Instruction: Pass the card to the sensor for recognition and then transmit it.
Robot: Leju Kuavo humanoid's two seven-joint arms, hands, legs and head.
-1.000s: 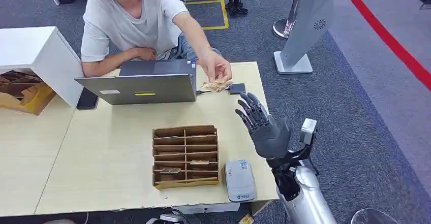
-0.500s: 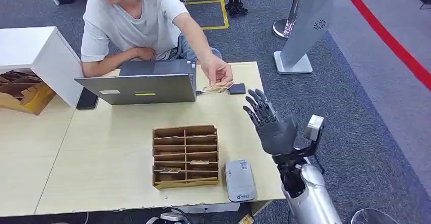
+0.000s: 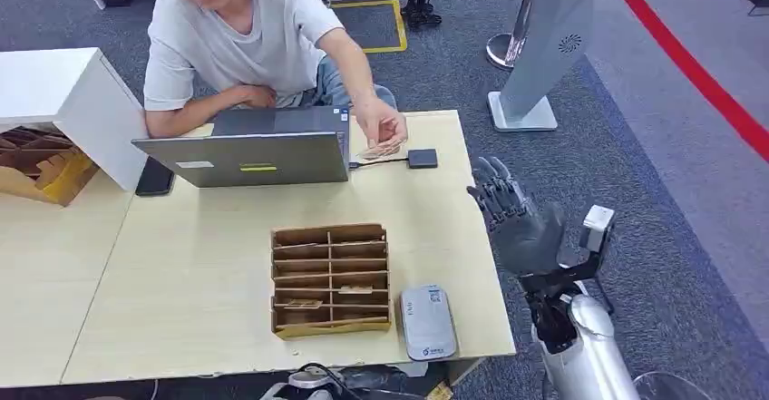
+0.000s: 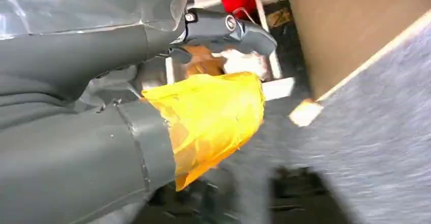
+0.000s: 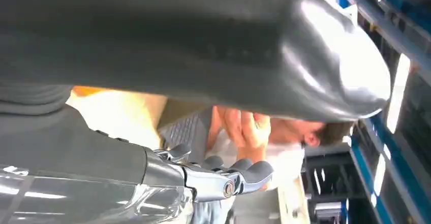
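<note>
A person's hand (image 3: pixel 383 128) holds a tan card (image 3: pixel 374 152) low over the table, beside the laptop (image 3: pixel 245 157). A small black sensor box (image 3: pixel 423 158) lies just right of that card, wired to the laptop. My right hand (image 3: pixel 517 223) is raised past the table's right edge, fingers spread, holding nothing. In the right wrist view my right hand (image 5: pixel 213 178) has the person's hand (image 5: pixel 246 130) beyond it. In the left wrist view my left hand (image 4: pixel 223 28) hangs low with fingers extended, empty.
A cardboard slotted rack (image 3: pixel 331 278) with cards in two slots stands mid-table. A grey-white device (image 3: pixel 427 321) lies at the front edge. A phone (image 3: pixel 155 177) and a white cabinet (image 3: pixel 63 101) are at the left. A grey stand (image 3: pixel 544 46) is on the carpet, far right.
My right hand has swung right, from over the table to beyond its right edge, still empty. The person has drawn the card slightly back toward the laptop.
</note>
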